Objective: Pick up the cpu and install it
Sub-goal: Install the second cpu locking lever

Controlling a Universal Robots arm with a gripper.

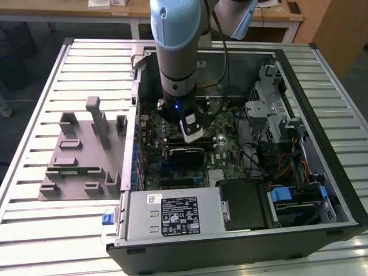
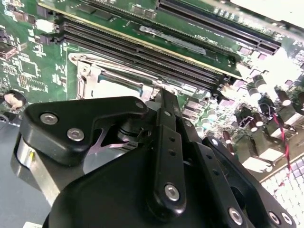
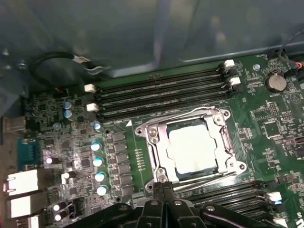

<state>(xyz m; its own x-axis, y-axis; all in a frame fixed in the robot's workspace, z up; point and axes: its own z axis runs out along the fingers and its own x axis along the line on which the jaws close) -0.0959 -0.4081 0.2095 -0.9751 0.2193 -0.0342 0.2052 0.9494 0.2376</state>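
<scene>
Exterior view: gripper [image 1: 193, 131] low inside the open computer case [image 1: 322, 167], over the motherboard [image 1: 227, 135]

First wrist view: cpu [image 3: 194, 149] seated flat in its socket frame [image 3: 152, 142], square, just beyond the fingertips [image 3: 164, 186]; fingers closed together, holding nothing

Second wrist view: memory slots [image 2: 156, 59] crowd close beside socket

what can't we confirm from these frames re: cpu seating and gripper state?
- cpu seating: the first wrist view shows it lying inside the socket frame, but whether it is fully seated cannot be judged from above.
- gripper fingertips: not in doubt, in view there and closed together.
- socket in the second wrist view: mostly hidden behind the gripper's black linkage.
- socket area in the exterior view: blocked by the arm.
</scene>
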